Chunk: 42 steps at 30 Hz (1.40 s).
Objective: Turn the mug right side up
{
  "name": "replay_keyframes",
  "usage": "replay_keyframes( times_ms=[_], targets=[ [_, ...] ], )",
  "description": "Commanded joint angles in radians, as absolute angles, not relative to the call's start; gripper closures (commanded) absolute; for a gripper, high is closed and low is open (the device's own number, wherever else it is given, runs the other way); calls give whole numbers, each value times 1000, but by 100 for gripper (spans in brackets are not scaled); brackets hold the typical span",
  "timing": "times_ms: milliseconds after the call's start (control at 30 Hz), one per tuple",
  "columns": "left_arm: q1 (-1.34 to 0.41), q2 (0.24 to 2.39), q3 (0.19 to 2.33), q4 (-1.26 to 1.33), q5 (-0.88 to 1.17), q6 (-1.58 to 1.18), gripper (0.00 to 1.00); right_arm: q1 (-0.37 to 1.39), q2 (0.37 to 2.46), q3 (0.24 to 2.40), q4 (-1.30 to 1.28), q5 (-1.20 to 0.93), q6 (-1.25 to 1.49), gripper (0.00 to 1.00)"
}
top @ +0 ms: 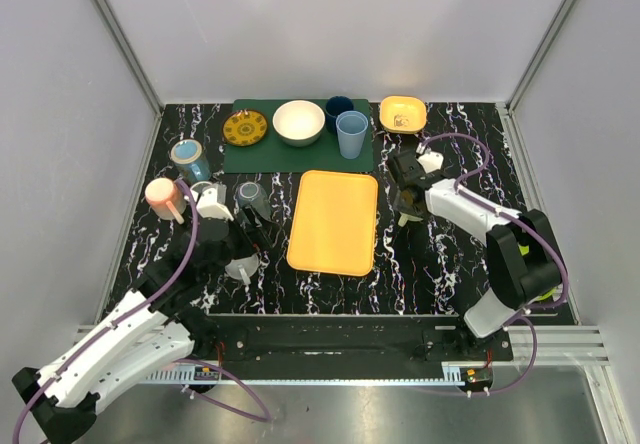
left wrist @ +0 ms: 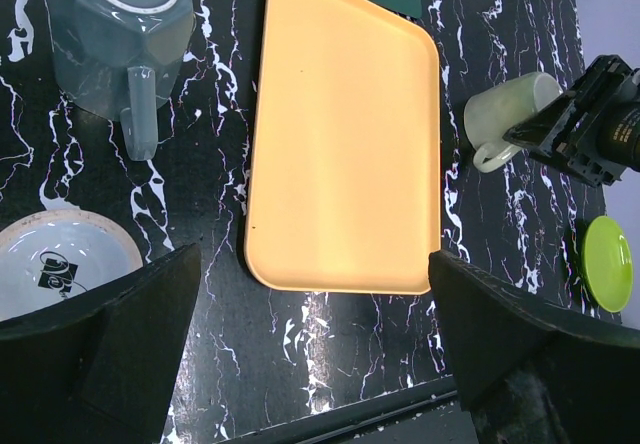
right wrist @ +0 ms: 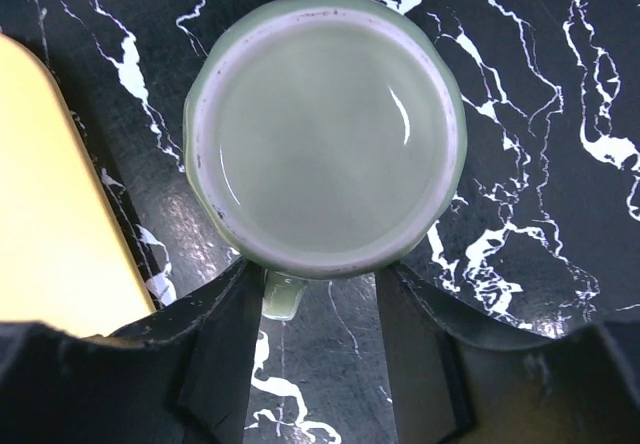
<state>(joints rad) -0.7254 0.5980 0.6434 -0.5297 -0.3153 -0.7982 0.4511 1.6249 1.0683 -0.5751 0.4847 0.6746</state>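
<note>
Mug (right wrist: 325, 134), pale green, stands upside down on the black marbled table (right wrist: 540, 114) directly beneath the right gripper (right wrist: 315, 294), its ringed base facing up into the wrist camera. The right gripper is released: its two dark fingers (right wrist: 225, 334) are parted above the mug's near edge, with the handle (right wrist: 283, 299) showing in the gap between them. Whether a finger touches the rim, I cannot tell.

Just to that gripper's left lies an orange tray (left wrist: 345, 134). Across the tray, the left gripper (left wrist: 313, 257) hangs over the table with its fingers spread wide and nothing between them. Below its left finger sits a white mug with a dark logo (left wrist: 60, 264), and ahead of that a translucent grey mug (left wrist: 120, 34), bottom up. A small lime-green plate (left wrist: 608, 262) lies near the right gripper's other side.

Beyond the right gripper stands a yellow bowl (top: 402, 114). Farther to its left, a green mat (top: 300, 156) carries a light blue cup (top: 351, 134), a dark blue cup (top: 338, 109), a white bowl (top: 298, 121) and a patterned yellow plate (top: 245, 128).
</note>
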Motion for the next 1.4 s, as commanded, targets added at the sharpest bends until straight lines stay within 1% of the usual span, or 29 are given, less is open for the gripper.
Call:
replay_keyframes(
  times_ms=[0,33,100,167,233,267,333,767,900,933,1000,1067,1167,1367],
  targets=[
    [-723,610,630,-505,-319,-802,1,448,1554,1042,-606,492,589,47],
    [-723,620,630,-502,-315,-802,1,448,1545,1037,-604,492,584,50],
    [-723,627,632,-495,-305,-802,1,448,1529,1029,-607,494,568,52],
    [-723,640,635,-492,-301,-802,1,448,1525,1038,-618,492,557,52],
    [-723,646,637,-489,-295,-802,1,448,1528,1043,-624,491,548,47],
    [-723,647,635,-485,-291,-802,1,448,1531,1049,-626,489,542,42],
    [-723,653,635,-479,-287,-804,2,448,1549,1057,-626,489,540,41],
    [-724,667,626,-469,-276,-804,2,448,1660,1103,-581,469,537,52],
    [-723,667,627,-469,-278,-802,2,448,1664,1118,-580,476,534,62],
    [-723,669,627,-471,-278,-802,2,446,1661,1118,-581,474,534,68],
    [-723,666,627,-469,-278,-805,2,448,1660,1117,-580,477,534,74],
    [-723,666,623,-471,-278,-807,2,446,1661,1112,-580,480,532,84],
    [-723,661,617,-471,-275,-811,2,442,1660,1098,-578,474,534,100],
    [-723,664,615,-471,-272,-808,2,437,1631,1052,-554,416,514,100]
  ],
)
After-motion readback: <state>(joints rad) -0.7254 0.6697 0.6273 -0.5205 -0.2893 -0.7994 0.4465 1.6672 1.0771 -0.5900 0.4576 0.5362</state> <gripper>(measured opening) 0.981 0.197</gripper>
